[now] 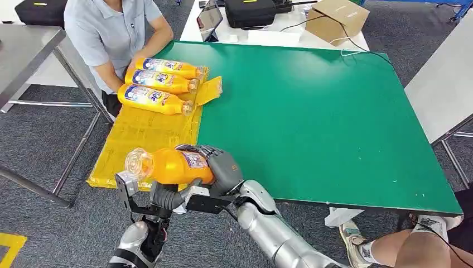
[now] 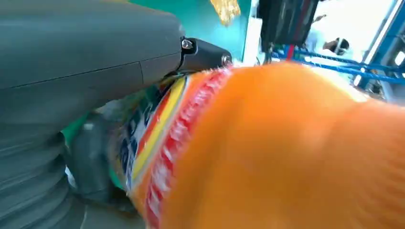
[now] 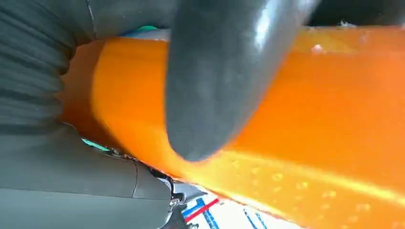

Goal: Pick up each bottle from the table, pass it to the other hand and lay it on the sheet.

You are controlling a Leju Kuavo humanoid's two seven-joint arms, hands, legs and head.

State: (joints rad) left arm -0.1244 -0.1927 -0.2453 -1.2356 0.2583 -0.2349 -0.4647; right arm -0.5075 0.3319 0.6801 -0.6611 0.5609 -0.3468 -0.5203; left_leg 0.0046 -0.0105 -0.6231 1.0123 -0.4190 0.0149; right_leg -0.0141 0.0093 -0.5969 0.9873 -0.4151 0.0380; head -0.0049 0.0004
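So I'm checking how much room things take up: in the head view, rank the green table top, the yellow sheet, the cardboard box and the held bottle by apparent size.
1. green table top
2. yellow sheet
3 and 4. held bottle and cardboard box: they look alike, and the bottle is much nearer the camera, so I won't rank them.

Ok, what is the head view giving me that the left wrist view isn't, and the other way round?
Head view alone: three orange bottles lying side by side on the yellow sheet, the green table, a seated person behind the sheet, and the right robot hand wrapped around the held bottle.
Left wrist view alone: a close look at the held bottle's label band, blurred, and blue railings in the background.
Both: the held orange bottle, the left robot hand against it, and a patch of green table.
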